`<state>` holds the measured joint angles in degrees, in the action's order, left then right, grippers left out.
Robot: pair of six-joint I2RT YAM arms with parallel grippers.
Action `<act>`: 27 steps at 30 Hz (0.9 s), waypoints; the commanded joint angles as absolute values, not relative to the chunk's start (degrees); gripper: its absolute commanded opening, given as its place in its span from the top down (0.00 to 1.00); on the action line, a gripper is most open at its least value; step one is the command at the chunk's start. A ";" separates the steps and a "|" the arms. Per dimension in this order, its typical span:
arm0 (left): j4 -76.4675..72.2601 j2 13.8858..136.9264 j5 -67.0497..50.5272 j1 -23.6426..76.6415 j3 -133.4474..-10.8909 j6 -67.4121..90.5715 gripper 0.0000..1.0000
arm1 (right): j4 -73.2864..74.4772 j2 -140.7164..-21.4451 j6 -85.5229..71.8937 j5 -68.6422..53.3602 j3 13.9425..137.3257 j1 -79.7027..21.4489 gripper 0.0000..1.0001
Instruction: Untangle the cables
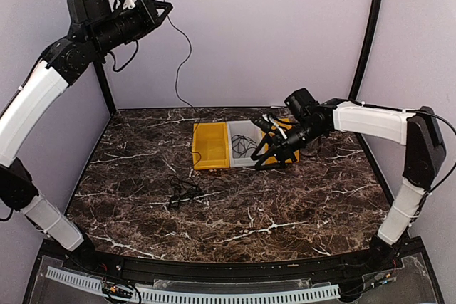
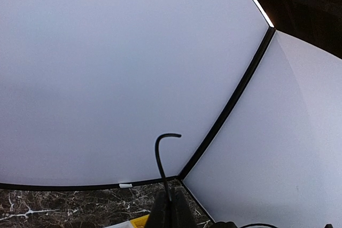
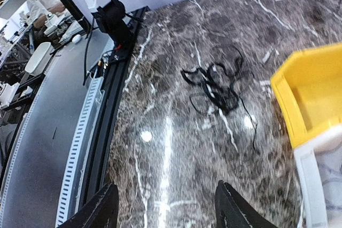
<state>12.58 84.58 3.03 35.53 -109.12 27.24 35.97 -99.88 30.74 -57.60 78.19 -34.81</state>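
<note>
A thin black cable [image 1: 189,44] hangs pinched in the raised left claw [image 1: 168,8]. A tangled black cable [image 1: 184,194] lies on the counter [image 1: 285,211]. Dark cable loops [image 1: 246,146] sit inside the pale bin [image 1: 242,164].

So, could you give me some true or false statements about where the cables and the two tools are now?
1. The left tool pinches a thin black cable. True.
2. The right tool is closed on a cable. False: it is open and holds nothing.
3. A black cable tangle lies on the table. True.
4. The tangle is inside the yellow bin. False: it lies outside the bin, on the table.
</note>
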 commanded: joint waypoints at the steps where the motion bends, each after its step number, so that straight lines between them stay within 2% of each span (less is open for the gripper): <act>1: 9.94 88.91 1.25 35.60 -113.13 26.10 1.00 | 36.62 -93.20 32.98 -54.77 71.77 -28.97 0.36; 8: 9.37 93.64 5.06 35.60 -114.86 20.61 1.00 | 26.17 -85.75 29.12 -49.11 61.49 -25.10 0.34; 14: 8.34 96.33 6.67 35.60 -117.28 18.56 1.00 | 25.97 -87.56 30.19 -47.23 61.21 -24.96 0.34; 27: 2.48 92.43 7.75 35.64 -117.57 16.96 1.00 | 26.16 -89.69 30.94 -47.72 61.08 -24.91 0.33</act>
<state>6.04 96.31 7.40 35.53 -116.16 18.15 27.18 -88.60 30.15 -47.72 61.45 -24.86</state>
